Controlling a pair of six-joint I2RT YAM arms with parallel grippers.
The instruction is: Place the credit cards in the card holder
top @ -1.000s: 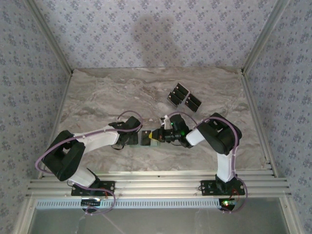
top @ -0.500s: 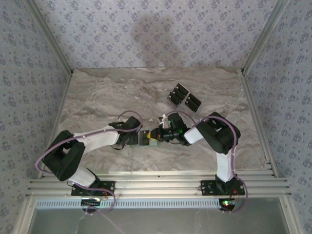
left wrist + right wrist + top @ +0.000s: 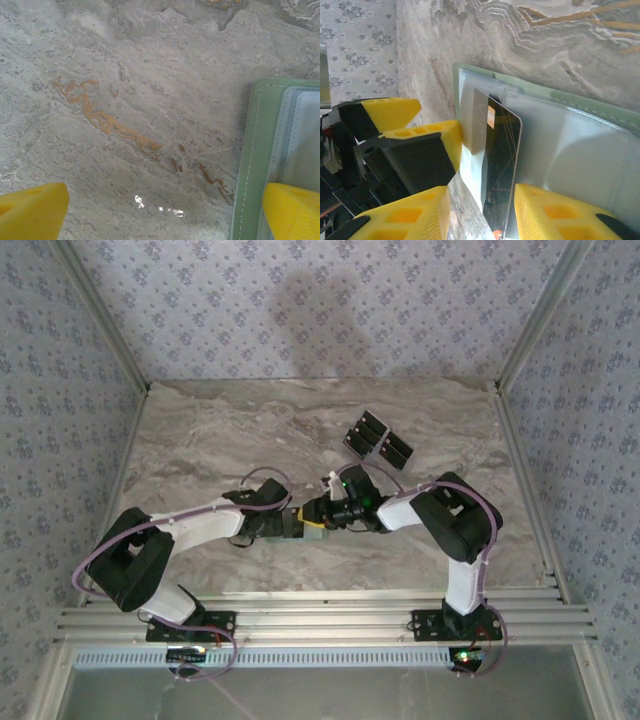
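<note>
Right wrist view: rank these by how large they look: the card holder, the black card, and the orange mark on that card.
1. card holder, running past the frame edge.
2. black card, cut off at the bottom edge.
3. orange mark, by far the smallest.

L arm [image 3: 200,525]: base near-left, elbow folded back and outward, forearm reaching in toward centre.
L gripper [image 3: 162,215]: wrist low, yellow fingers [image 3: 32,210] spread wide, jaws fully apart.
R arm [image 3: 465,525]: base near-right, elbow raised, forearm angled in to the left.
R gripper [image 3: 485,215]: jaws partly apart, tips facing L gripper, close to it.
</note>
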